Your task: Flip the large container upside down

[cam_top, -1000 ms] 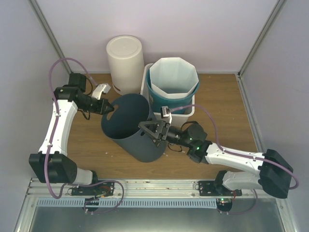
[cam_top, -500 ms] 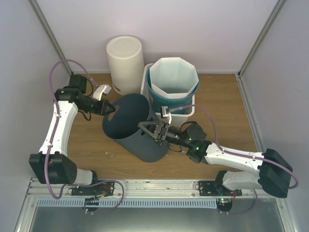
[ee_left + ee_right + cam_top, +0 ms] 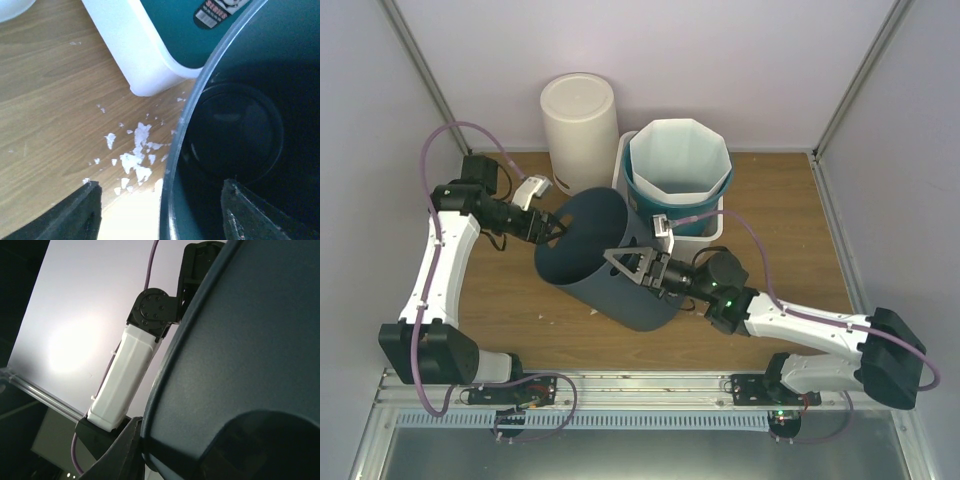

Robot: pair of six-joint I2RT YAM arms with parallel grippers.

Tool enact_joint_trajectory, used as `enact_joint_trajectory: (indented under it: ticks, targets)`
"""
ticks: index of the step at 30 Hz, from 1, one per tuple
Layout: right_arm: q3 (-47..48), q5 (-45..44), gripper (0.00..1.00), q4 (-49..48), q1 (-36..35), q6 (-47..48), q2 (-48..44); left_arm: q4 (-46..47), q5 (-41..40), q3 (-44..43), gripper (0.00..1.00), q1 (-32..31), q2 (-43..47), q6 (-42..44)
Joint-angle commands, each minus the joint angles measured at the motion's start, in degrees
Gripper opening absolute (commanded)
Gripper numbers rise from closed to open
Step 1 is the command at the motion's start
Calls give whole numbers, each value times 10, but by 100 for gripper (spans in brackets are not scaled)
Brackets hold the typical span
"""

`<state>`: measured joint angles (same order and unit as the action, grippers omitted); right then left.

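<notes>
I'm seeing the bin [image 3: 586, 248] tipping further over at mid-desk [image 3: 782, 222], its rim now sliding between the left pincer's [image 3: 552, 228] spread fingers (not clamping yet), while the right pincer [image 3: 617, 266], now clamped, is pushing higher on the wall, so the flip is progressing.

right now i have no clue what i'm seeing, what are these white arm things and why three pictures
These are two robot arms bolted to a wooden table. The wide picture looks down from above; the other two come from cameras on each wrist. At the back stand a white cylinder and a teal bucket inside a white tub. The dark large container sits tilted in the middle. The left arm has its open jaws either side of the rim; the right arm has its jaws clamped on the side wall.
</notes>
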<state>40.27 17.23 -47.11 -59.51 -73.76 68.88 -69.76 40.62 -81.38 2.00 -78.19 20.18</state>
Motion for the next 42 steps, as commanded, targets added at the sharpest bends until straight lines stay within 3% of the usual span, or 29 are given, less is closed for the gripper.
enact_joint_trajectory:
  ticks: [1, 8, 16, 22, 28, 34, 39, 42]
  targets:
    - [37, 14, 9, -30, -6, 41, -12, -15, -20, -8, 71, 3, 14, 46]
    - [63, 38, 1, 33, -25, 54, -15, -67, -19, -68, 98, 9, 18, 68]
    - [145, 50, 1, 196, -84, 138, -29, -73, -50, -233, 99, 12, 50, 45]
    - [334, 12, 1, 426, -135, 300, -8, 32, -149, -305, 99, 13, 95, -32]
    - [522, -27, 1, 586, -139, 448, 21, 193, -266, -303, 99, 13, 156, -109]
    - [663, -186, 1, 694, -139, 595, 37, 215, -242, -307, 99, 13, 150, -141]
    - [718, -405, 1, 758, -139, 713, 41, 215, -180, -280, 99, 13, 129, -154]
    - [744, -584, 1, 803, -138, 787, 53, 213, -139, -269, 99, 13, 110, -159]
